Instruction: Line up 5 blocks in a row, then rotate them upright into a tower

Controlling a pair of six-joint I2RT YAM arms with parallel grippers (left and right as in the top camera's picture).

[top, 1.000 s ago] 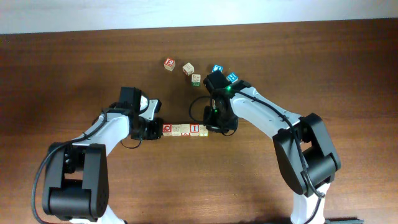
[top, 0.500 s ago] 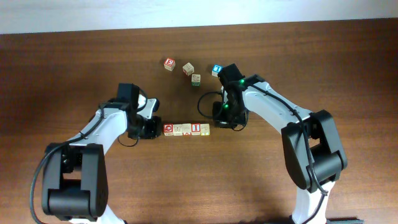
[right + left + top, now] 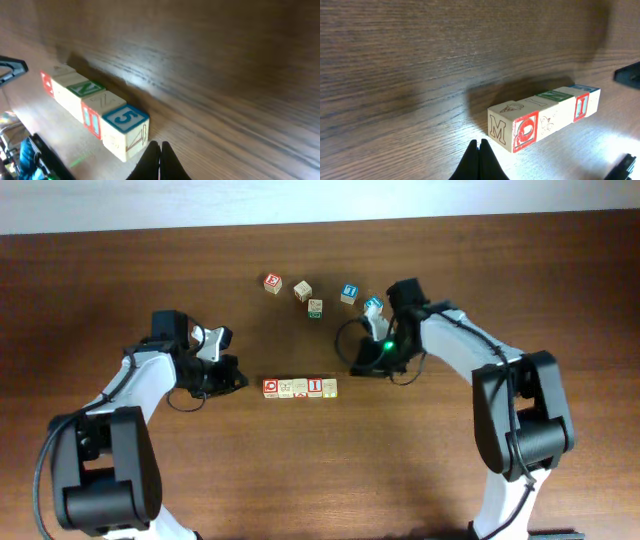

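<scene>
Dark wooden table (image 3: 400, 470), white strip (image 3: 300, 200) beyond

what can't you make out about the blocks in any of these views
- Overhead: print on the loose blocks, too small to read.
- Right wrist: far end of the block row, blurred.
- Left wrist: the row's last block, mostly hidden behind the others.
- Both wrist views: loose blocks, outside the frame.

On the table (image 3: 330, 480), near the middle: a row of blocks (image 3: 300, 387), side by side and touching, running left to right. Near the row's left end, not touching it: the left gripper (image 3: 240, 378). Near the right end and a bit behind, not touching: the right gripper (image 3: 356, 370). Farther back: five loose blocks (image 3: 315, 308), spread apart in a bent line, the rightmost one right beside the right arm (image 3: 450, 345).
</scene>
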